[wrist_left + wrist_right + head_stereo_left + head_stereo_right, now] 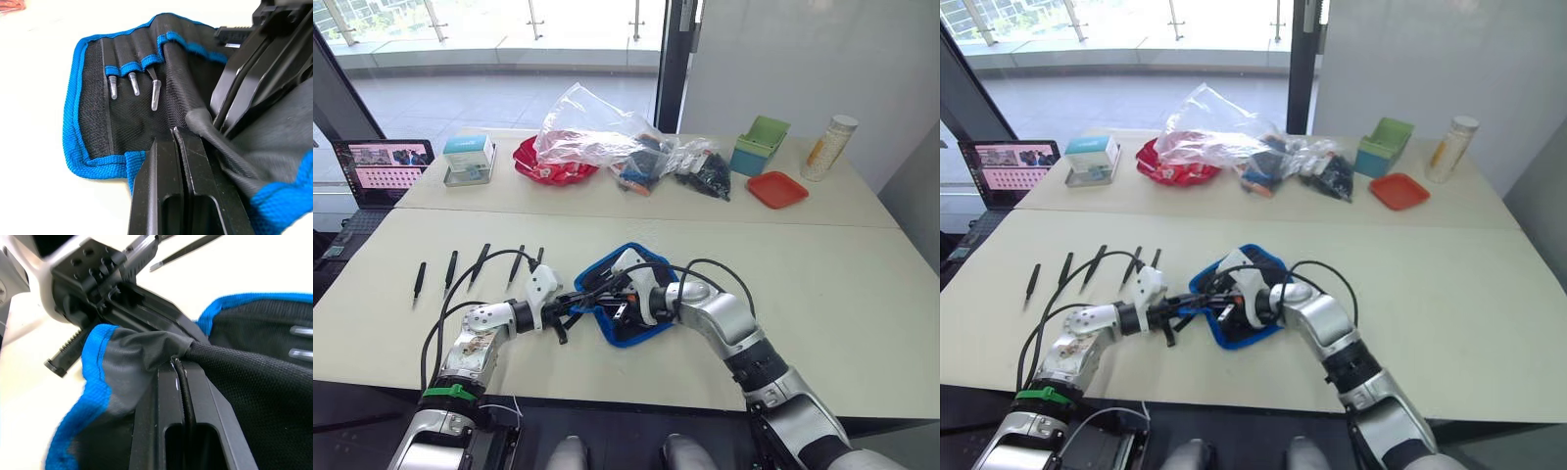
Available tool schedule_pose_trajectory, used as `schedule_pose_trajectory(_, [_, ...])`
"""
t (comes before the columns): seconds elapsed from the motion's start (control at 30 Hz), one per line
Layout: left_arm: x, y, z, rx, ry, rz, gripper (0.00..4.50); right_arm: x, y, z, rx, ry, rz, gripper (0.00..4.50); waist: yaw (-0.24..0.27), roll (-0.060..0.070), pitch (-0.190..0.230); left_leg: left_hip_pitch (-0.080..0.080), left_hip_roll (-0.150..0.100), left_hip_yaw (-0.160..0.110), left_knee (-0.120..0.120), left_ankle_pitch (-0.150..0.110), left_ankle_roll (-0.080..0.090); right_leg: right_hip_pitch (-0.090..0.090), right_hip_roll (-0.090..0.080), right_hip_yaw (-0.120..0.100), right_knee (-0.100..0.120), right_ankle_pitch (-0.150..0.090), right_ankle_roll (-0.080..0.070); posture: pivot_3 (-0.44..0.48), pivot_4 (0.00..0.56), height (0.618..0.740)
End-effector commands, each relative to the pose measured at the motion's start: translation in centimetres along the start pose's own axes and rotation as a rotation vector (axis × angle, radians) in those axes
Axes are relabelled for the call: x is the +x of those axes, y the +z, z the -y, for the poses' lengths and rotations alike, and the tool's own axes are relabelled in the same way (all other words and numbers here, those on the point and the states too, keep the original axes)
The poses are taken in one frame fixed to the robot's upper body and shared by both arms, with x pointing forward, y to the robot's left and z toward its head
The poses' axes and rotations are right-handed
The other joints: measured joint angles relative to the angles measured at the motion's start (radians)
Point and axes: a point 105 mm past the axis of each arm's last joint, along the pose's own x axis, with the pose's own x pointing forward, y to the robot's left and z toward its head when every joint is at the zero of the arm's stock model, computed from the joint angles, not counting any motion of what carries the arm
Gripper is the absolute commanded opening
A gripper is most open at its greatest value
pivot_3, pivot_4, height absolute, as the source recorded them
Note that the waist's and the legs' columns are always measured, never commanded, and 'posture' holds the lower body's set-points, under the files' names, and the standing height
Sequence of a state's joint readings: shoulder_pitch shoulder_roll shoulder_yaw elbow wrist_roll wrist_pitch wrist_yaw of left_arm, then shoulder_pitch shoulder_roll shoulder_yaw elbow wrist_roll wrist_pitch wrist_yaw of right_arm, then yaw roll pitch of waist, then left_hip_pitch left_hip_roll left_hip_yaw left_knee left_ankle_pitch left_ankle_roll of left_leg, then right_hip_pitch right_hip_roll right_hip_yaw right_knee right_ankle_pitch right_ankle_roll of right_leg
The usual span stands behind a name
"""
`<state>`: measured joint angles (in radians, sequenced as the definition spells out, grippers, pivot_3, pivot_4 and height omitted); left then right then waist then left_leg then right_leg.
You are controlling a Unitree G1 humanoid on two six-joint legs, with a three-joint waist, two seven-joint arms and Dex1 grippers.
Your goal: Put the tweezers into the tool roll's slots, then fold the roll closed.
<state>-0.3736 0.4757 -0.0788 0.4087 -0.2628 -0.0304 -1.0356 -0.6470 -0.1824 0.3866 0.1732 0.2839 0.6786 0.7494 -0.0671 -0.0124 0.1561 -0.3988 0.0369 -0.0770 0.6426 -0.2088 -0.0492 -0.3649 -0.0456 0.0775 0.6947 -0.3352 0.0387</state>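
We read this as opening the flat black fabric tool roll with blue edging (628,294), both grippers (570,311) (625,309) clamped on its fabric, 5 slim black tweezers (481,264) left unslotted; next spread it flat.

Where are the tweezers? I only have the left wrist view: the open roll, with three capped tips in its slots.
Observer: Five tweezers lie in a row on the table, to the robot's left of the tool roll. None touches it.
Operator: And what is the right gripper doing?
Observer: Its own wrist view shows the right gripper shut on a gathered fold of the tool roll.
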Motion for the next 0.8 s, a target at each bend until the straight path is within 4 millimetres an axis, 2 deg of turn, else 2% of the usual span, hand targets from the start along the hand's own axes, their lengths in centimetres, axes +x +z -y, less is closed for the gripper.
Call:
schedule_pose_trajectory(0.03, [-0.2, -3.1, 1.3, -0.055, -0.033, -0.102, 0.05, -0.2, -0.1, 0.3, -0.048, 0.004, -0.019, 0.0, 0.0, 0.001, -0.001, 0.0, 0.0, 0.0, 0.0, 0.0, 0.0, 0.0, 0.0, 0.0, 0.0, 0.0, 0.0, 0.0, 0.15, 0.723])
schedule_pose_trajectory(0.1, [-0.2, -3.1, 1.3, -0.045, -0.038, -0.11, 0.05, -0.9, -0.3, 0.6, -0.054, -0.005, -0.037, 0.0, 0.0, 0.001, 0.0, 0.0, 0.0, 0.0, 0.0, 0.0, 0.0, 0.0, 0.0, 0.0, 0.001, 0.0, 0.0, 0.0, 0.15, 0.723])
schedule_pose_trajectory(0.2, [-0.4, -3.2, 1.1, -0.02, -0.043, -0.125, 0.05, -3.1, -1.0, 1.1, -0.073, -0.013, -0.085, 0.0, 0.005, 0.001, 0.0, -0.001, 0.0, 0.0, 0.0, 0.0, 0.0, 0.0, 0.0, 0.0, 0.0, 0.0, 0.0, 0.0, 0.15, 0.723])
schedule_pose_trajectory(0.27, [-0.4, -3.0, 1.0, -0.006, -0.044, -0.126, 0.05, -4.4, -1.7, 1.0, -0.077, -0.015, -0.133, 0.0, 0.009, 0.001, 0.0, -0.002, 0.0, 0.0, 0.0, 0.0, 0.0, 0.0, 0.0, 0.0, -0.002, 0.0, 0.0, 0.0, 0.15, 0.723])
schedule_pose_trajectory(0.37, [-0.5, -2.6, 0.7, 0.002, -0.04, -0.114, 0.05, -5.2, -2.3, 0.4, -0.083, -0.006, -0.166, 0.0, 0.011, 0.001, 0.0, -0.002, 0.0, 0.0, 0.0, 0.0, 0.0, 0.0, 0.0, 0.0, -0.003, 0.0, 0.0, 0.0, 0.15, 0.723])
schedule_pose_trajectory(0.5, [-0.7, -2.6, 0.6, 0.013, -0.038, -0.116, 0.0, -6.1, -1.8, -0.5, -0.087, 0.003, -0.15, 1.23, 0.01, 0.001, 0.0, -0.002, 0.0, 0.0, -0.001, 0.0, 0.0, 0.0, 0.0, 0.0, -0.004, 0.0, 0.0, 0.0, 0.15, 0.723])
schedule_pose_trajectory(0.6, [-0.9, -2.5, 0.6, 0.02, -0.042, -0.118, 0.0, -6.7, 0.0, -0.9, -0.085, 0.013, -0.078, 2.19, 0.006, 0.001, 0.0, -0.002, 0.0, 0.0, -0.001, 0.0, 0.0, 0.0, 0.0, 0.0, -0.004, 0.0, 0.0, 0.0, 0.15, 0.723])
schedule_pose_trajectory(0.8, [-1.0, -2.6, 0.6, 0.025, -0.051, -0.121, 0.0, -7.1, 2.9, -1.4, -0.093, 0.067, 0.035, 2.19, 0.002, 0.001, 0.0, -0.002, 0.0, 0.0, -0.002, 0.0, 0.0, 0.0, 0.0, 0.0, -0.005, 0.0, 0.0, 0.0, 0.15, 0.723])
